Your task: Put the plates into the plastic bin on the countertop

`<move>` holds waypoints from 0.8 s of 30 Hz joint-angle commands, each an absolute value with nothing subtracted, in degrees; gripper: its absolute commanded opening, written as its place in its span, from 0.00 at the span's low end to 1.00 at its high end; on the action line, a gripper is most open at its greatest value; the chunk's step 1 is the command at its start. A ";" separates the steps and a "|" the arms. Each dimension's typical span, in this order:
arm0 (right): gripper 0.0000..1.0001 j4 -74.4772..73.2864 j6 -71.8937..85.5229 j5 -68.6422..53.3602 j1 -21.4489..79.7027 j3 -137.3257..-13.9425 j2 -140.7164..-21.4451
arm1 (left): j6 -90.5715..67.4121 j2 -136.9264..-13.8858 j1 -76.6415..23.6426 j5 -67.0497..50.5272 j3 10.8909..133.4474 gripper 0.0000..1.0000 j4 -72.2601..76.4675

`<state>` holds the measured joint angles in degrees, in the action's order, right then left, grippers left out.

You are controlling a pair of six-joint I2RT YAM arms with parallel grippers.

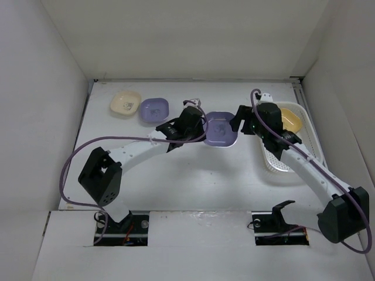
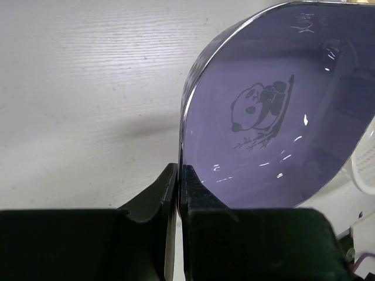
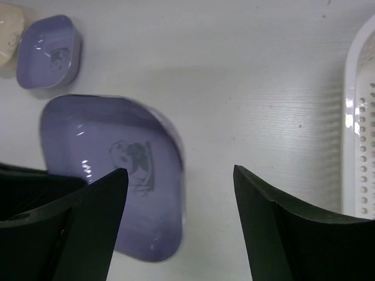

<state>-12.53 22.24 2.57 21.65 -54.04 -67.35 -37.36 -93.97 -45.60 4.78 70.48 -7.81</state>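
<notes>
My left gripper (image 1: pixel 201 125) is shut on the rim of a purple plate (image 1: pixel 221 129) with a panda print, seen close in the left wrist view (image 2: pixel 275 117) and in the right wrist view (image 3: pixel 117 175). My left gripper's fingertips (image 2: pixel 179 175) pinch its left edge. My right gripper (image 1: pixel 241 124) is open, just right of this plate, its jaws (image 3: pixel 179 175) straddling the plate's right edge. The white plastic bin (image 1: pixel 304 126) stands at the right and holds a yellow-orange plate (image 1: pixel 291 119). A second purple plate (image 1: pixel 154 109) and a cream plate (image 1: pixel 125 103) sit at the back left.
White walls enclose the countertop (image 1: pixel 193 175). The bin's slotted side (image 3: pixel 360 117) shows at the right of the right wrist view. The second purple plate (image 3: pixel 48 51) and cream plate (image 3: pixel 9 32) show at its top left.
</notes>
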 commanded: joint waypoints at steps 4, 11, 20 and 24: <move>0.71 -8.27 21.97 5.99 21.80 -56.95 -68.99 | -35.78 -83.41 -45.09 6.58 68.12 0.00 -5.71; 0.53 -6.50 23.12 2.99 24.25 -56.95 -72.25 | -35.16 -81.21 -45.09 7.29 68.12 0.00 -5.71; 0.00 -6.50 23.82 5.62 19.26 -56.43 -70.49 | -36.04 -80.68 -44.57 14.23 68.64 1.00 -5.88; 0.00 -8.96 26.53 4.31 8.55 -57.22 -70.49 | -37.18 -79.29 -42.19 16.17 68.65 1.00 -7.29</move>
